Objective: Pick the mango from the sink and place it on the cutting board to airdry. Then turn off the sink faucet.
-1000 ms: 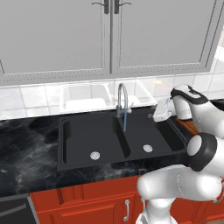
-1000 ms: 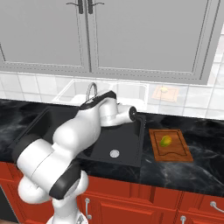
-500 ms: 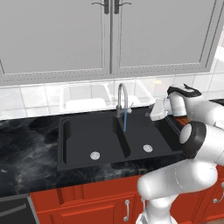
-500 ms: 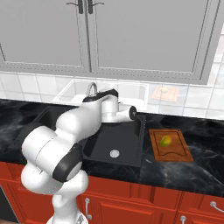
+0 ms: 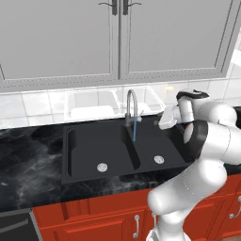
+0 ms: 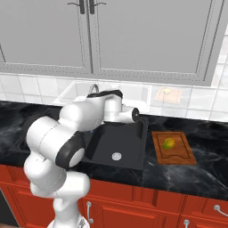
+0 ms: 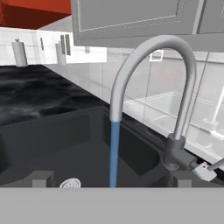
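Now gripper (image 7: 111, 177) wide open, empty, facing sink faucet (image 7: 151, 92)

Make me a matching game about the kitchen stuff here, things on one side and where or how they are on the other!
Things:
1. small yellow-green mango
2. grey metal gooseneck faucet
3. matte black double sink
4. robot's hand

States:
A. open, holding nothing
B. running blue water
C. lying on the brown wooden cutting board
D. set in the dark marble counter

Pairs: 1-C, 2-B, 3-D, 4-A
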